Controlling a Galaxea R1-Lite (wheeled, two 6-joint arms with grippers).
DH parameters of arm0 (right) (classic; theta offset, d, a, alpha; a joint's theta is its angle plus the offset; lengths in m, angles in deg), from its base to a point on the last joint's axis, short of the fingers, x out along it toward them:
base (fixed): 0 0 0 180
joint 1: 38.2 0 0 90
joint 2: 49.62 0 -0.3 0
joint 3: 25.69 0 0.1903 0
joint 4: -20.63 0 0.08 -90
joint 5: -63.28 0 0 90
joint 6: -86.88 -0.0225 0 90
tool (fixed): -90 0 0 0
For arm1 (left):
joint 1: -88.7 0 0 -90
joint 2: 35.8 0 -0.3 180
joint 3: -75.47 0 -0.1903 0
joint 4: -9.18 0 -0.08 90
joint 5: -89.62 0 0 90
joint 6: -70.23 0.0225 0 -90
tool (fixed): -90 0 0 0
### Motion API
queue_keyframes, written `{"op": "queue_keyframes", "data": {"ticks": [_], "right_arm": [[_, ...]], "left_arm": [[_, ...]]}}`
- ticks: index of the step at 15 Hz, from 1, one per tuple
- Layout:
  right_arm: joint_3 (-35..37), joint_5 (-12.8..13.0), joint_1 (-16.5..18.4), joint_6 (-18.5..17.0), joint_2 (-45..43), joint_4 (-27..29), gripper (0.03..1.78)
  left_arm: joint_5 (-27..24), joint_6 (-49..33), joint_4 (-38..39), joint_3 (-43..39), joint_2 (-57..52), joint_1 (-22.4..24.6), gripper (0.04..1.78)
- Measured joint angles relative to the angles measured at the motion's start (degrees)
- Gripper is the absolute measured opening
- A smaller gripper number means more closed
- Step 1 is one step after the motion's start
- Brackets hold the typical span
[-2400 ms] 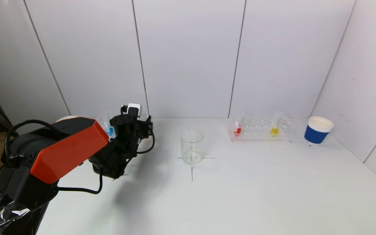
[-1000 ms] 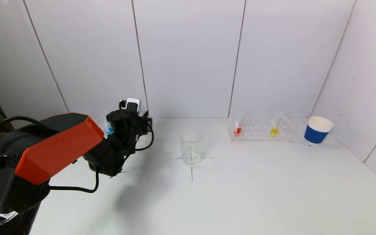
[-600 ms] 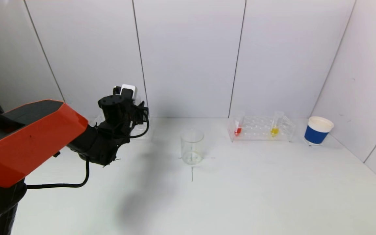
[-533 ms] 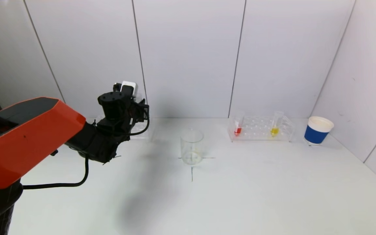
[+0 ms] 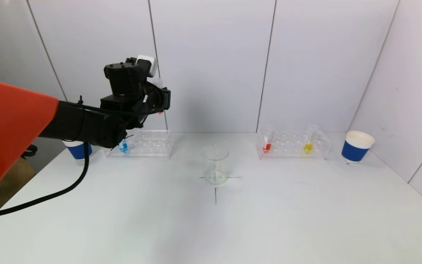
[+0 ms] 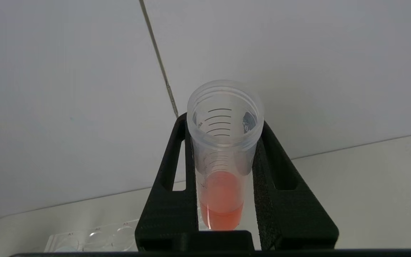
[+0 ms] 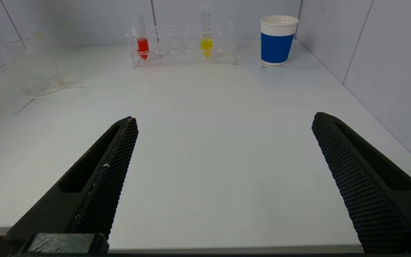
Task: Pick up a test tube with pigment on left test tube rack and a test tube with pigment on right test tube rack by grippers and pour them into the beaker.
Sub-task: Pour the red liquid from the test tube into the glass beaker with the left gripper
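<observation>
My left gripper (image 5: 158,98) is raised high above the left rack (image 5: 148,146) and is shut on a clear test tube with pink-red pigment (image 6: 223,200), held upright between its fingers (image 6: 171,200). A tube with blue pigment (image 5: 123,147) stands in the left rack. The empty glass beaker (image 5: 215,164) stands mid-table on a cross mark. The right rack (image 5: 292,145) holds a red tube (image 5: 266,146) and a yellow tube (image 5: 308,147). My right gripper (image 7: 223,123) is open and empty, well above the near table; it is out of the head view.
A blue and white paper cup (image 5: 356,146) stands right of the right rack. Another blue cup (image 5: 78,150) stands left of the left rack. White walls close the back and the right side.
My left gripper has lifted up from the left rack with the pink-red tube in it, uncovering the rack, the blue tube and the left cup.
</observation>
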State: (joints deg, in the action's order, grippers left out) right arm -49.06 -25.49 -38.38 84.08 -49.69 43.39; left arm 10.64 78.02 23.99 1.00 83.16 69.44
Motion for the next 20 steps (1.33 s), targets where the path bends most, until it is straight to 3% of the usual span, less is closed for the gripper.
{"op": "queue_keyframes", "data": {"ticks": [4, 12, 15, 20], "right_arm": [[0.0, 0.0, 0.0, 0.0, 0.0, 0.0, 1.77], [0.0, 0.0, 0.0, 0.0, 0.0, 0.0, 1.77], [0.0, 0.0, 0.0, 0.0, 0.0, 0.0, 1.77], [0.0, 0.0, 0.0, 0.0, 0.0, 0.0, 1.77]], "left_arm": [[-6.4, -0.5, -10.4, 3.8, -2.2, -1.0, 0.46], [-37.5, 0.6, -22.5, 5.0, -6.4, -1.2, 0.46], [-46.9, 6.4, -27.0, 6.0, -6.2, -1.0, 0.46], [-52.7, 24.7, -33.9, 7.6, -3.5, -0.8, 0.46]]}}
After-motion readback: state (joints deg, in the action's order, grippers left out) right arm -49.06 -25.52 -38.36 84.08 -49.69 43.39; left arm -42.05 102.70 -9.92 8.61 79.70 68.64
